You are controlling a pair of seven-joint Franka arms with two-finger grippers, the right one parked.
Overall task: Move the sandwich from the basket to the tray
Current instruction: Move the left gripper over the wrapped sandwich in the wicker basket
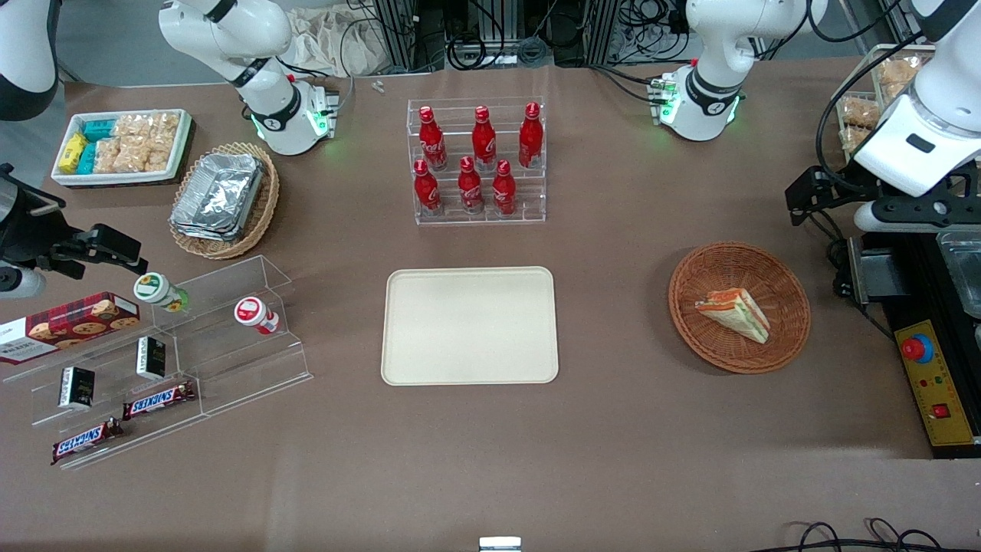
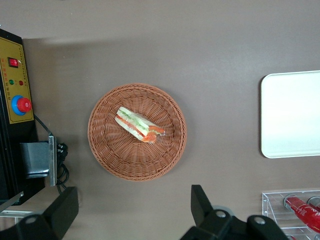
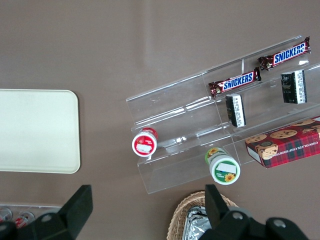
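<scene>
I find the sandwich [image 1: 734, 313] lying on its side in the round brown basket [image 1: 789, 337], toward the working arm's end of the table. The tray [image 1: 469, 325] sits flat on the table, well apart from the basket, nearer the front camera than the rack of red bottles [image 1: 478, 161]. My gripper [image 2: 134, 212] hangs high above the table, beside the basket rather than over it, its fingers [image 2: 201, 204] spread wide apart and holding nothing. Sandwich and gripper are not touching.
</scene>
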